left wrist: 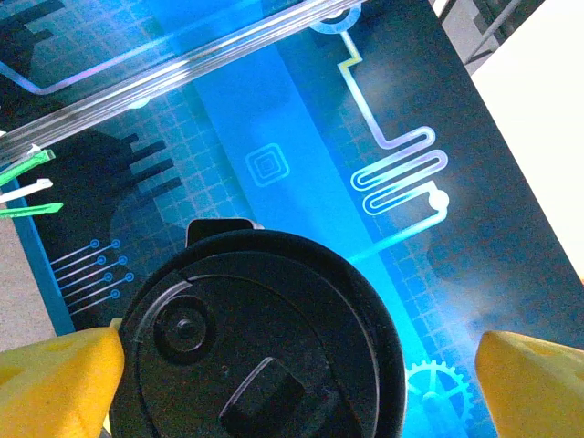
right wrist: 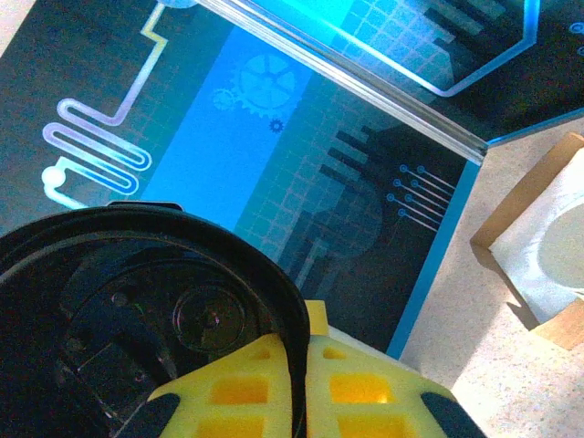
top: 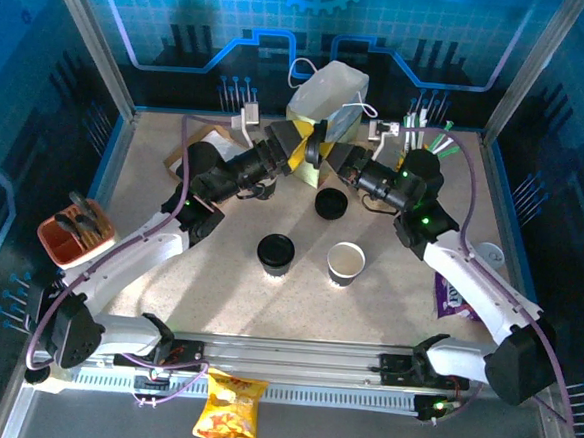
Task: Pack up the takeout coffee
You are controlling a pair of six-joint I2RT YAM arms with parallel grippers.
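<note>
Upper centre of the top view: both arms meet right in front of the white paper bag (top: 326,93), and only a loose black lid is between them, apparently lifted off the table. On the left wrist view the black lid sits low in the frame, nearly face-on. There is no paper body behind it.

The right tool (right wrist: 301,379) is clenched on the lid's rim, its yellow pads nipping that thin edge at the bottom of its view. The left tool (left wrist: 297,370) is released and spread wide. One pad (left wrist: 59,379) sits just beside the lid at lower left, the other well apart at lower right.

How will it handle? Light, I'd say, with a thin plastic rim that can flex under a hard squeeze. The smooth snap-on lid is on no cup and bears no load, so a rim pinch looks fine. The hold is on the lid's rim or edges, closed gently.
</note>
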